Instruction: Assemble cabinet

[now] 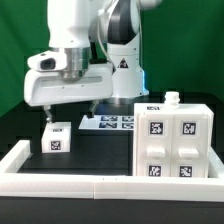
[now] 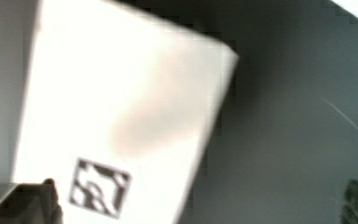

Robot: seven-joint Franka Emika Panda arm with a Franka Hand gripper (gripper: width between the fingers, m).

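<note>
Above the exterior view's left part of the black table (image 1: pixel 110 150), the gripper (image 1: pixel 66 112) of the white arm (image 1: pixel 80 30), pointing straight down. Fingers (image 2: pixel 23 205) spread wide, released, grasping nothing.

Directly under them, a small white block (image 1: pixel 55 138) of the cabinet, resting on the table, with one black-and-white tag (image 1: pixel 55 145) on the side toward the camera. In the exterior view, seemingly a thin gap between the fingertips and the block top; contact not possible to confirm or exclude.

In the wrist view, the same block filling much of the picture, skewed in the frame, with one tag on its face. Much nearer to one dark fingertip than to the other.

On the exterior view's right, well apart from the block, the big white body (image 1: pixel 175 140) of the cabinet, standing upright. Four tags on its front, two above two. On its top, a small white knob (image 1: pixel 172 98).

Farther back, between block and body, near the arm's base, the marker board (image 1: pixel 108 122), lying flat. Along the front and the exterior view's left, a low white rail (image 1: pixel 100 185). Behind all, a green wall (image 1: pixel 20 40).
</note>
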